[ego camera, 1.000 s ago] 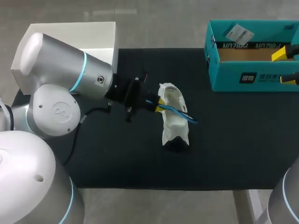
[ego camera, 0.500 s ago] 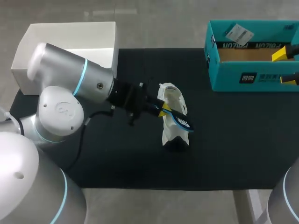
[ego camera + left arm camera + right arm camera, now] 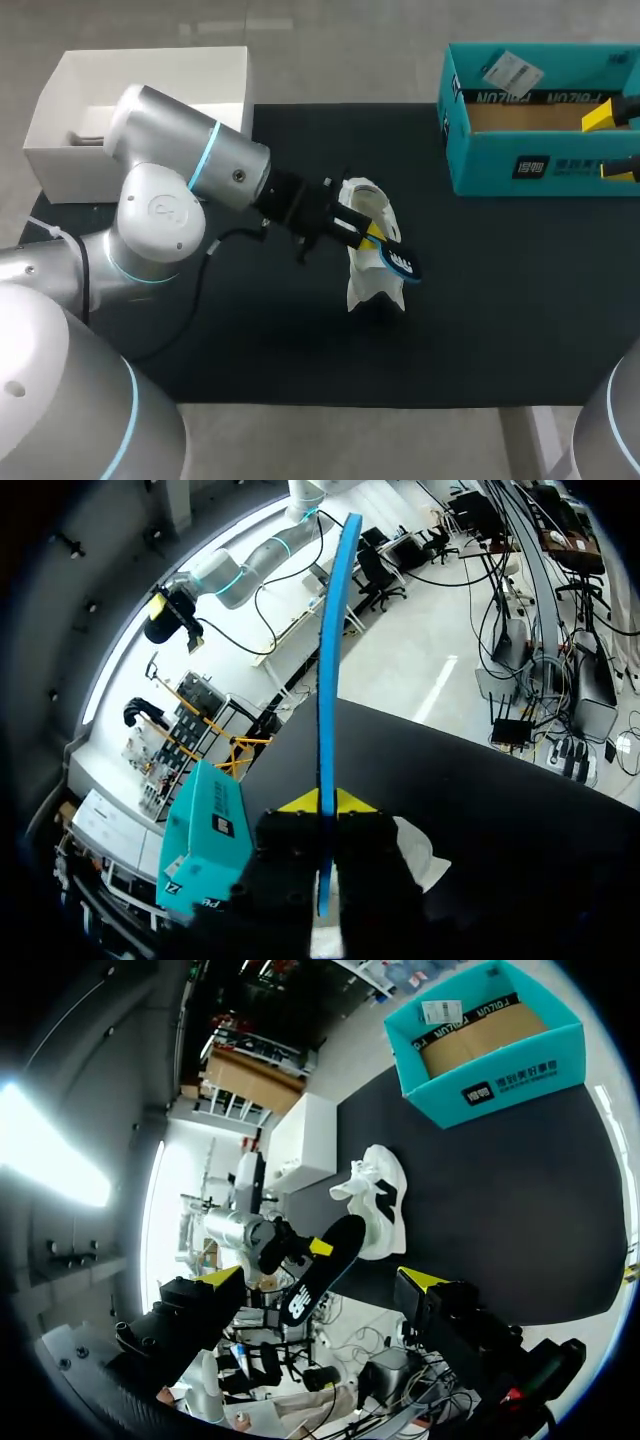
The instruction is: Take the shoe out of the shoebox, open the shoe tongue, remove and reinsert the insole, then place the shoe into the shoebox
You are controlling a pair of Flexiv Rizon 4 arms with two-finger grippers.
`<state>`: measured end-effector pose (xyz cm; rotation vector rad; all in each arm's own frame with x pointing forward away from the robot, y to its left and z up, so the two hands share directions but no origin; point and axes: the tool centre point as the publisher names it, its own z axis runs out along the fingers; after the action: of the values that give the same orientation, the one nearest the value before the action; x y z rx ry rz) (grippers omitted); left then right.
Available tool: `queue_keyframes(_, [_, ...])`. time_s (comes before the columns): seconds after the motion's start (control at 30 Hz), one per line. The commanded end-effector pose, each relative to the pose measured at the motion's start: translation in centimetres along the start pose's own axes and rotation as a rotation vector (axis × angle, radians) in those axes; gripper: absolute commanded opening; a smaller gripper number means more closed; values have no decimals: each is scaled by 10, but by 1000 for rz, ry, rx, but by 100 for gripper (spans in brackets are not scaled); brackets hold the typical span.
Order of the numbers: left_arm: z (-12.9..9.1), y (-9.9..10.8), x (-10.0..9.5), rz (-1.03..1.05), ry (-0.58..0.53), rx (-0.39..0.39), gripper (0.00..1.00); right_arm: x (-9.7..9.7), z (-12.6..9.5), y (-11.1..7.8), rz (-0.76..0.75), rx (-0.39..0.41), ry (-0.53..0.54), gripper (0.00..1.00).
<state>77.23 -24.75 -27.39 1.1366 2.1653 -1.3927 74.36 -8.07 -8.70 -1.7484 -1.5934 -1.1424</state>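
Blue foam on one side and black on the other, the insole (image 3: 396, 259) is pinched in your left gripper (image 3: 370, 235). Both fingers clamp it flat, and most of its length sticks out ahead of them. It hangs over the white shoe (image 3: 366, 272), which sits mid-frame on the black worktop (image 3: 500, 300) with its opening turned up. I can't tell whether the insole's free end touches the shoe or just floats above it.

Your right gripper (image 3: 612, 143) is parked at the upper right edge of the frame, right by the teal shoebox (image 3: 540, 166). Its fingers are spread wide with nothing in them. A white box (image 3: 150, 52) sits in the upper left and doesn't look involved.

My read is that the shoe is out of the box and the insole is out of the shoe, so you're at the turn between removing and reinserting. Next you'd want to tip the free end down into the opening and slide it toward the toe. Let go only once it lies flat inside.

The shoe is light and nothing is holding it, so pushing may just shove it along the worktop. Bringing the idle right gripper over to steady the heel might be smart.
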Motion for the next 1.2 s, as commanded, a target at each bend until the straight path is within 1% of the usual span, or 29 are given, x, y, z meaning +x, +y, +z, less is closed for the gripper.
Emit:
queue_keyframes(0.03, [10,13,0,-1,7,30,0,0,1,0,1,0,-3,100])
queue_keyframes(0.27, [5,19,4,-16,2,21,0,0,1,0,1,0,-3,100])
queue_keyframes(0.33, [4,20,6,-27,5,25,0,0,1,0,1,0,-3,100])
queue_keyframes(0.37, [3,21,7,-40,6,40,0,0,1,0,1,0,-3,100])
queue_keyframes(0.53, [2,30,13,-65,2,51,0,0,1,0,1,0,-3,100])
queue_keyframes(0.67, [4,37,15,-52,23,15,0,0,1,0,1,0,-3,100])
queue_keyframes(0.83, [6,46,17,-58,38,36,0,0,1,0,1,0,-3,100])
queue_keyframes(0.97, [6,53,17,-65,23,-1,0,0,1,0,1,0,-3,100])
queue_keyframes(1.0, [6,56,17,-63,20,-30,0,0,1,0,1,0,-3,100])
queue_keyframes(1.03, [7,57,17,-62,22,-41,0,0,1,0,1,0,-3,100])
queue_keyframes(1.2, [10,61,14,-66,26,-56,0,0,1,0,1,0,-3,100])
